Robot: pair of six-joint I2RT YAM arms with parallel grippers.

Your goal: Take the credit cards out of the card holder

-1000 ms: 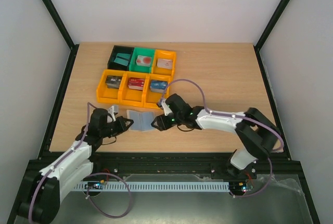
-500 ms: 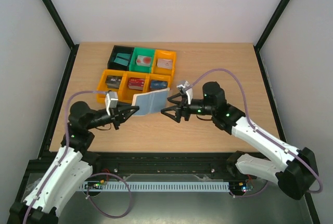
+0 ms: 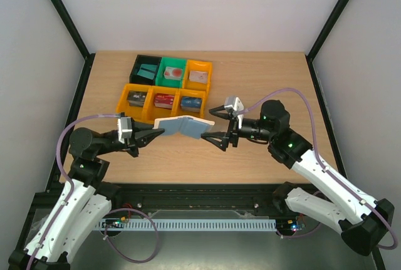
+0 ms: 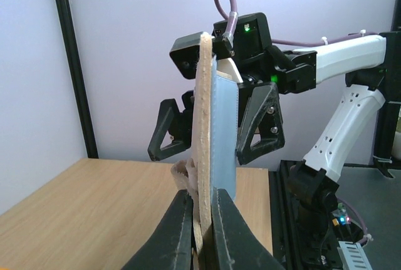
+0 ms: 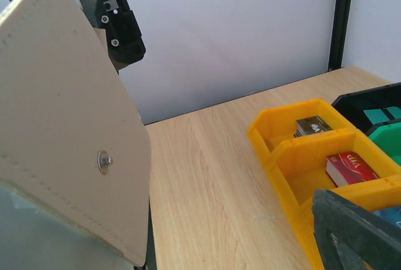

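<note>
The card holder [image 3: 183, 125], tan outside and grey-blue inside, hangs partly unfolded in the air above the table. My left gripper [image 3: 156, 133] is shut on its left edge. In the left wrist view the holder [image 4: 207, 119] stands upright out of the shut gripper [image 4: 200, 200]. My right gripper [image 3: 217, 128] is open, with its fingers spread above and below the holder's right edge. In the right wrist view the tan flap [image 5: 69, 126] with a metal snap fills the left side, and one finger [image 5: 357, 232] shows at the lower right. No credit cards show in the holder.
Orange, green and black bins [image 3: 166, 89] stand at the back left of the table, each holding a small card-like item. The right wrist view shows a red one [image 5: 351, 166] in an orange bin [image 5: 285, 148]. Black frame posts rise at both sides.
The holder lay on the table between both grippers; my left gripper has lifted it into the air. My right arm has drawn back to the right with its gripper open.
</note>
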